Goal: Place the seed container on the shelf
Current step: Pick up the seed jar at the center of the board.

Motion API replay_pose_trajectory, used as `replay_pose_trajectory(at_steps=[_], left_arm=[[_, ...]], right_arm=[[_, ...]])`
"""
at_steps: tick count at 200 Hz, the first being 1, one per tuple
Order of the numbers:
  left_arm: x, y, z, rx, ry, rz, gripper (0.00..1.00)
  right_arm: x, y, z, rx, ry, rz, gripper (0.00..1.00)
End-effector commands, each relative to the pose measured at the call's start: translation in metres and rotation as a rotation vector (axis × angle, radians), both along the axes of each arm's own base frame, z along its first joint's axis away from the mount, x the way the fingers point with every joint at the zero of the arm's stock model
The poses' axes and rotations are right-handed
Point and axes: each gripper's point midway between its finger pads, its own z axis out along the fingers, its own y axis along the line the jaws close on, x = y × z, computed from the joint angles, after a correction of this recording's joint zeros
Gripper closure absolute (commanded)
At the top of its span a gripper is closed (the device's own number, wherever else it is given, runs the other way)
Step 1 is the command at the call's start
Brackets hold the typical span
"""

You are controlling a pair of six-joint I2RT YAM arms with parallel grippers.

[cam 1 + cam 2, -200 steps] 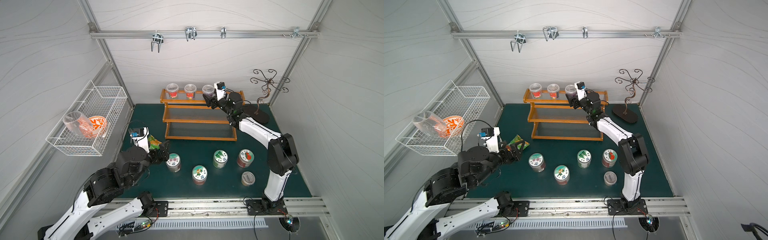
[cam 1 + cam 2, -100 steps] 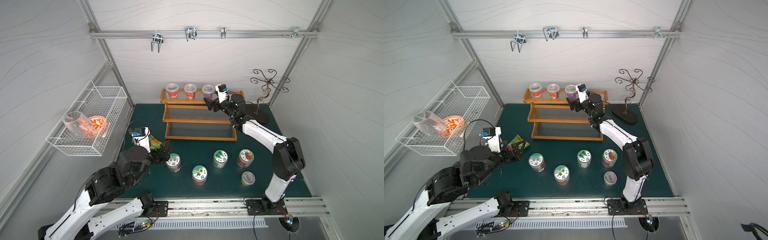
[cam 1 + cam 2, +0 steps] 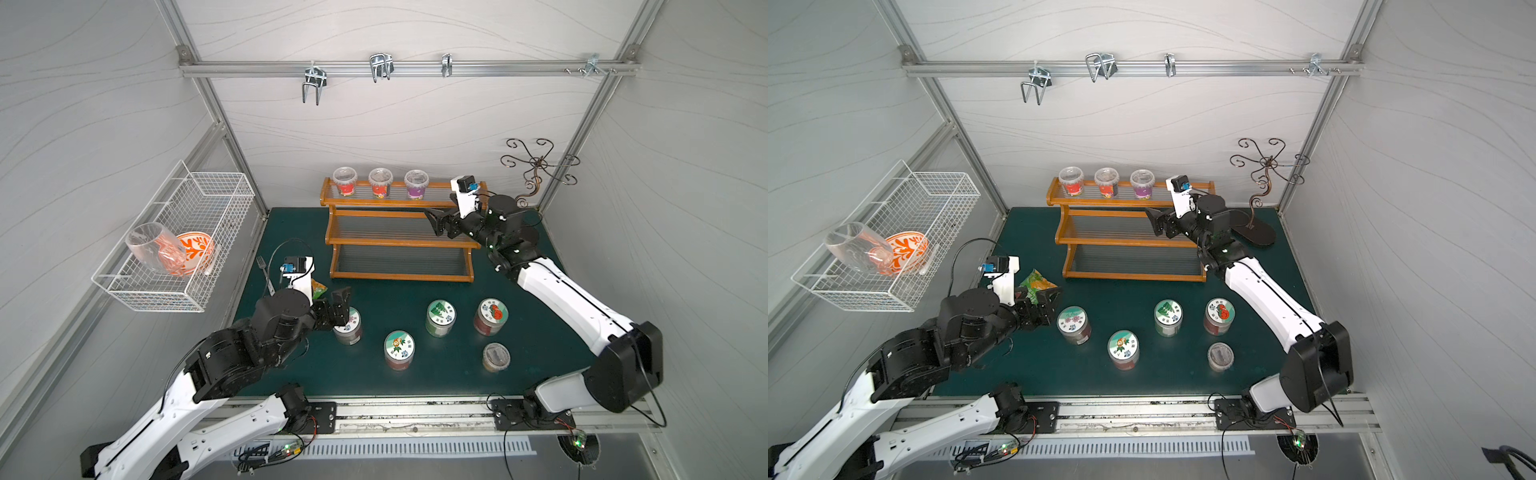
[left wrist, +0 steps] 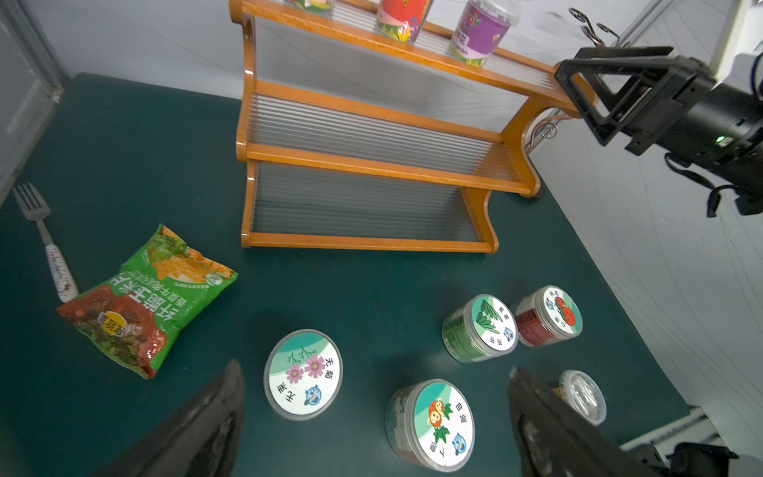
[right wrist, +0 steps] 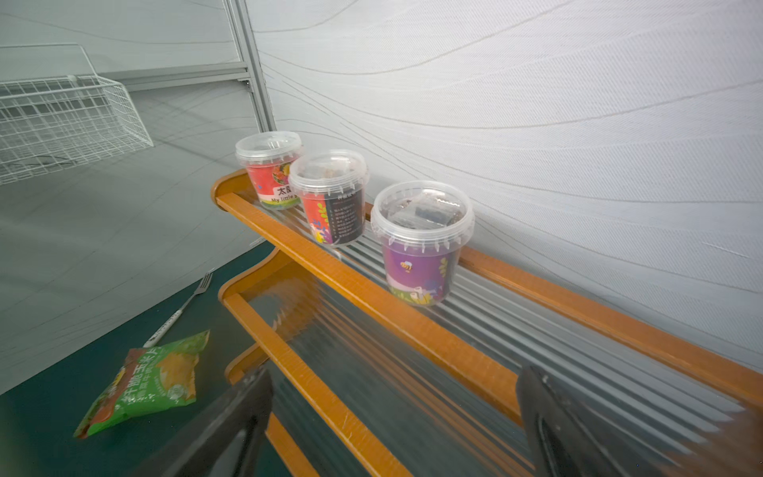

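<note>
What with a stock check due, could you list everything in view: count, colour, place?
shelf: 1, orange-brown, back of mat
mat: 1, dark green, tabletop
tubs: 3, two red, one purple, shelf's top tier
jars: 5, four picture-lidded, one clear-lidded, on mat
snack bag: 1, green-red, mat's left
fork: 1, silver-white, beside bag
wire basket: 1, white, left wall
glass: 1, clear, in basket
bowl: 1, orange-white, in basket
hooks: 3 or more, silver, overhead rail
scroll stand: 1, dark, back right
left gripper: 1, black, open, by flower-lid jar
right gripper: 1, black, open, at shelf's right end
</note>
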Motion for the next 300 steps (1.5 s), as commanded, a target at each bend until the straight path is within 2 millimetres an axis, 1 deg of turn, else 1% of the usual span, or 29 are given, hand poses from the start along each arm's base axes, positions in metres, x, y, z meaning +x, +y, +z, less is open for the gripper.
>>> replay_pose_trajectory(at_steps=[1, 12, 47, 67, 84, 108, 138, 171, 195, 208, 213, 238, 251, 269, 286, 300], left_arm=[[-0.005, -0.019, 0.003, -0.085, 0.051, -0.059, 0.0], [-0.007, -0.03, 0.001, -0.108, 0.085, -0.096, 0.0], [-0.012, -0.07, -0.015, -0.123, 0.232, -0.209, 0.0], [-0.015, -0.094, -0.019, -0.101, 0.245, -0.259, 0.0], [-0.018, -0.115, -0.022, -0.098, 0.258, -0.301, 0.01], [-0.022, -0.145, -0.024, -0.081, 0.246, -0.35, 0.02], [-0.032, -0.187, -0.033, -0.035, 0.217, -0.414, 0.02], [-0.049, -0.245, -0.052, 0.011, 0.173, -0.512, 0.02], [-0.058, -0.283, -0.076, 0.063, 0.15, -0.577, 0.02], [-0.064, -0.304, -0.09, 0.09, 0.142, -0.618, 0.01], [-0.067, -0.31, -0.092, 0.092, 0.137, -0.638, 0.01], [-0.08, -0.346, -0.12, 0.138, 0.119, -0.723, 0.01], [-0.086, -0.361, -0.132, 0.176, 0.102, -0.767, 0.01], [-0.09, -0.377, -0.153, 0.238, 0.108, -0.799, 0.0], [-0.091, -0.389, -0.172, 0.28, 0.121, -0.82, 0.0], [-0.09, -0.396, -0.183, 0.311, 0.125, -0.829, 0.0]], right_arm=[[-0.027, -0.015, -0.008, -0.044, 0.095, -0.007, 0.03], [-0.041, -0.023, -0.007, -0.046, 0.152, -0.013, 0.01], [-0.081, -0.047, -0.002, -0.016, 0.305, -0.047, 0.01], [-0.101, -0.061, -0.001, 0.018, 0.38, -0.079, 0.01], [-0.115, -0.075, -0.006, 0.027, 0.449, -0.125, 0.01], [-0.129, -0.092, -0.021, 0.008, 0.549, -0.193, 0.01], [-0.14, -0.114, -0.041, -0.017, 0.643, -0.291, 0.01], [-0.15, -0.138, -0.056, -0.013, 0.719, -0.368, 0.01], [-0.153, -0.154, -0.061, 0.005, 0.751, -0.411, 0.01], [-0.155, -0.162, -0.059, 0.023, 0.763, -0.43, 0.01], [-0.155, -0.165, -0.059, 0.029, 0.767, -0.437, 0.01], [-0.159, -0.176, -0.059, 0.037, 0.769, -0.473, 0.01], [-0.162, -0.18, -0.057, 0.038, 0.761, -0.481, 0.01], [-0.164, -0.188, -0.056, 0.031, 0.749, -0.504, 0.01], [-0.165, -0.193, -0.053, 0.031, 0.742, -0.521, 0.01], [-0.167, -0.196, -0.052, 0.034, 0.74, -0.525, 0.01]])
